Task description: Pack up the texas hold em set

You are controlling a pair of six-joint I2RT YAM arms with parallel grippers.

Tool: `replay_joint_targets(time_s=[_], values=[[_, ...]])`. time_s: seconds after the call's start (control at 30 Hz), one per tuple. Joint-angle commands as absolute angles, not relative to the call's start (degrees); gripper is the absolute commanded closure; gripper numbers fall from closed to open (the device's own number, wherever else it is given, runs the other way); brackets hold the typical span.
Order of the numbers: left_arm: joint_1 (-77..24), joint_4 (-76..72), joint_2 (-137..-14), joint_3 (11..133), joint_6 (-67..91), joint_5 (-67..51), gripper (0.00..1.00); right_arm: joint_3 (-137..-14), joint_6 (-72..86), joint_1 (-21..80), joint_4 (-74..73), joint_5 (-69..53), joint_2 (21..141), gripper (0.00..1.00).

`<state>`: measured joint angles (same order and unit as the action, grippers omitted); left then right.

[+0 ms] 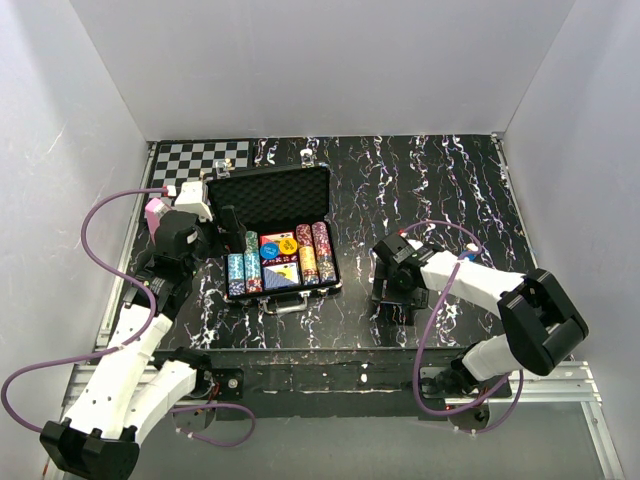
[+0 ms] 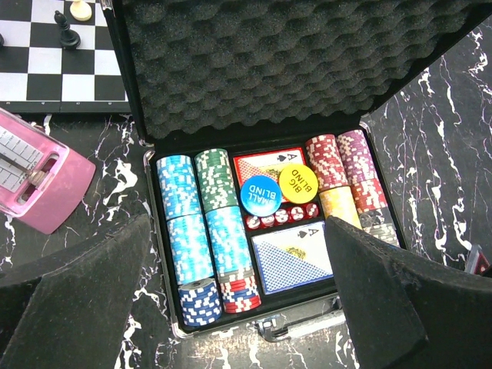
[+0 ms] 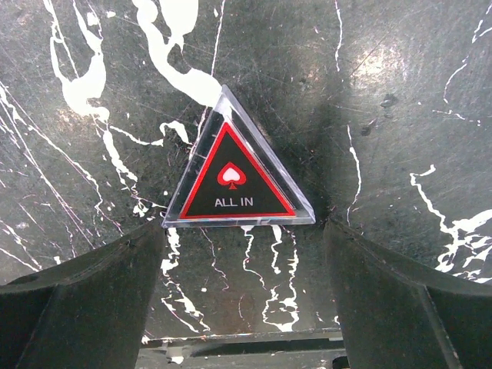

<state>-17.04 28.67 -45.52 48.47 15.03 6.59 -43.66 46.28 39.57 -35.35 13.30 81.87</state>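
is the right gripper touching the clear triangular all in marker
Cannot tell. Right wrist view: the clear triangular all-in marker lies inside the open right gripper, lower corners right at both fingertips; shadow hides any gap.

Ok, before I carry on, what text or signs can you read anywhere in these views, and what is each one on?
"ALL IN", under a spade sign: clear triangular marker.
"SMALL BLIND": blue round button.
"BIG BLIND": yellow round button.
"A" with a spade: red card deck.
"A" with a spade: blue card deck.
Markings on the chips: too small to read.
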Motion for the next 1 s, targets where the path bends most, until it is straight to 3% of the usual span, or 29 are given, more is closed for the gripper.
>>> replay_joint_targets(time_s=[0.0,0.57,0.7,0.97], values=[[-16.88,28.21,-44.82,48.08,14.85,6.24,0.02,-43.68,46.50,39.99,-34.02,13.27,83.41,0.11],[-16.88,28.21,-44.65,48.08,14.77,6.41,0.02,-45.09,46.14,41.75,-35.24,14.94,84.99,0.25],[-16.87,28.21,-44.65,48.08,14.77,6.42,0.02,-45.62,45.97,41.75,-37.35,15.99,84.03,0.14],[-16.96,28.21,-44.56,48.08,14.85,6.24,0.02,-44.74,45.01,41.75,-37.80,16.61,80.33,0.06]])
